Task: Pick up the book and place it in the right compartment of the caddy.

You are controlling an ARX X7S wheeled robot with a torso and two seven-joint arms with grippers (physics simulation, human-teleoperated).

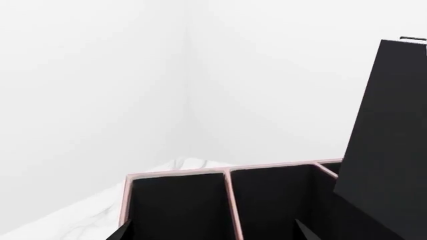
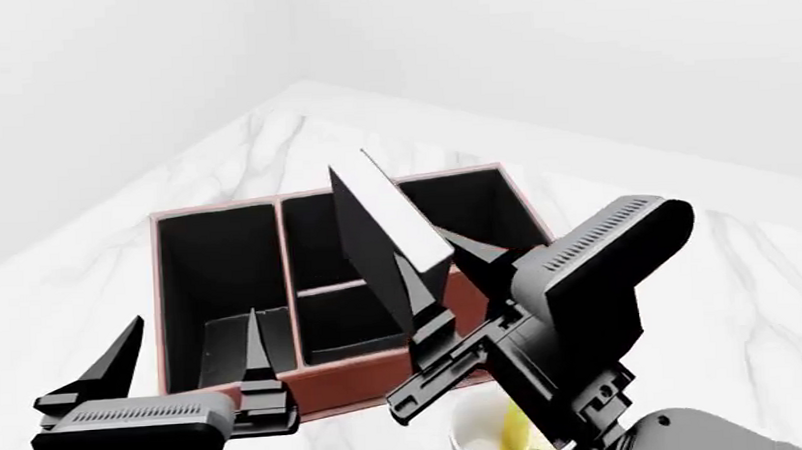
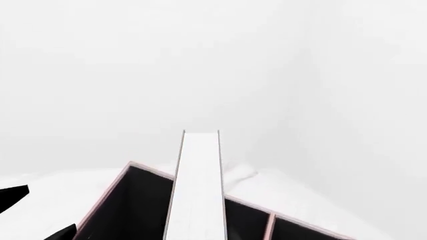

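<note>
Book (image 2: pixel 381 236) clamped in right gripper (image 2: pixel 437 284), tilted over caddy (image 2: pixel 366 371) middle; risk: snags divider, misses right compartment (image 2: pixel 474 207). Left gripper (image 2: pixel 193 367) open, idle

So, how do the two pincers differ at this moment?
The right pincer is shut on the book and holds it tilted above the caddy; the left pincer is open and holds nothing. The right pincer is over the caddy's middle, while the left pincer is at its front left corner. Both are black with pointed fingers.
</note>
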